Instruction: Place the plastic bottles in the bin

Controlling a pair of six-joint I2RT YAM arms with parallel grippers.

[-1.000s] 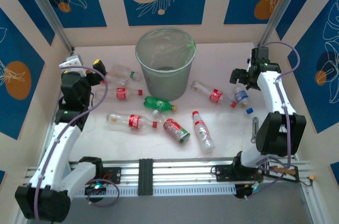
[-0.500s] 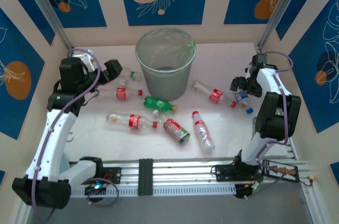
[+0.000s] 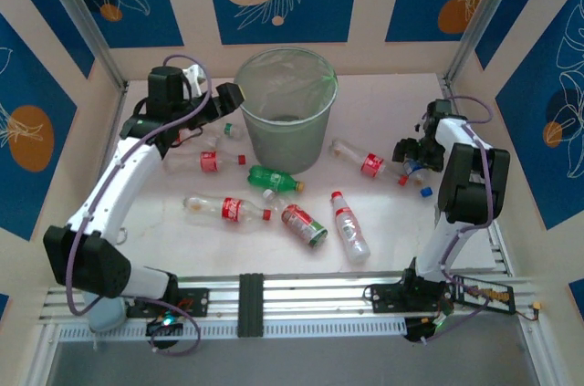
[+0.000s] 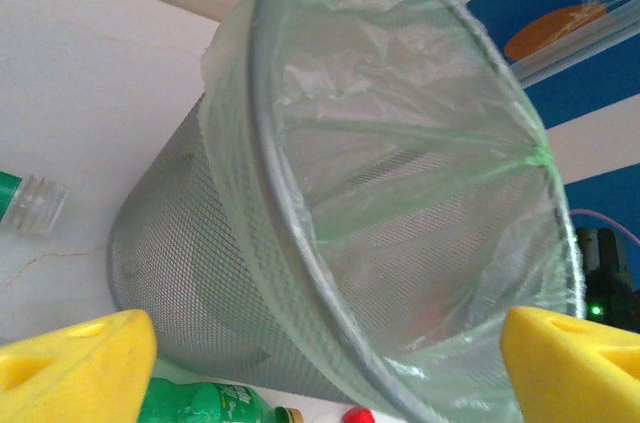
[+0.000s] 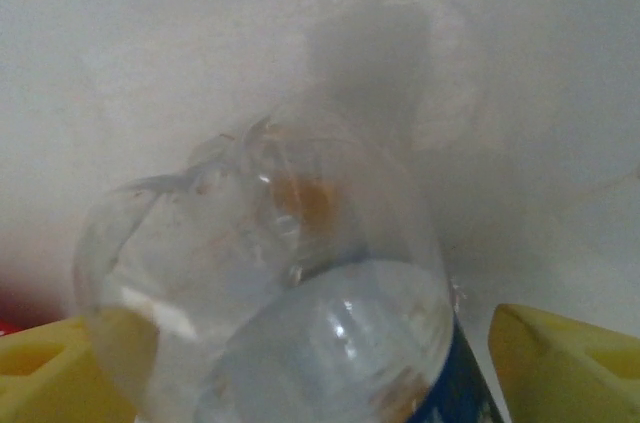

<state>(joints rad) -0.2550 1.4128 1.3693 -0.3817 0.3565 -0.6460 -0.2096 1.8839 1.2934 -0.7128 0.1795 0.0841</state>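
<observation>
Top external: bin (image 3: pixel 287 135) stands at the far middle of the white table (image 3: pixel 383 94). It is round grey-green mesh tapering down, with a thin clear liner (image 4: pixel 400 93) folded over the rim. Bottles lie flat, scattered on the near side of it. Green bottle (image 3: pixel 274 180) is just in front of the bin, red-label bottles (image 3: pixel 228 209) spread left to right, a clear bottle (image 3: pixel 222 130) lies by the bin's left side under the left arm, and a blue-label bottle (image 3: pixel 417 167) sits near the right edge. Most are thin crinkly clear plastic.

Left claw (image 3: pixel 228 96) hangs just beside the bin's left rim. Left wrist view: yellow pads (image 4: pixel 75 363) wide apart, nothing gripped, mesh wall straight ahead.

Right claw (image 3: pixel 411 156) is down at the blue-label bottle. Right wrist view: jaws wide, bottle between them, right pad (image 5: pixel 570 353) clear of it, left pad's contact cannot be told — not clamped.
</observation>
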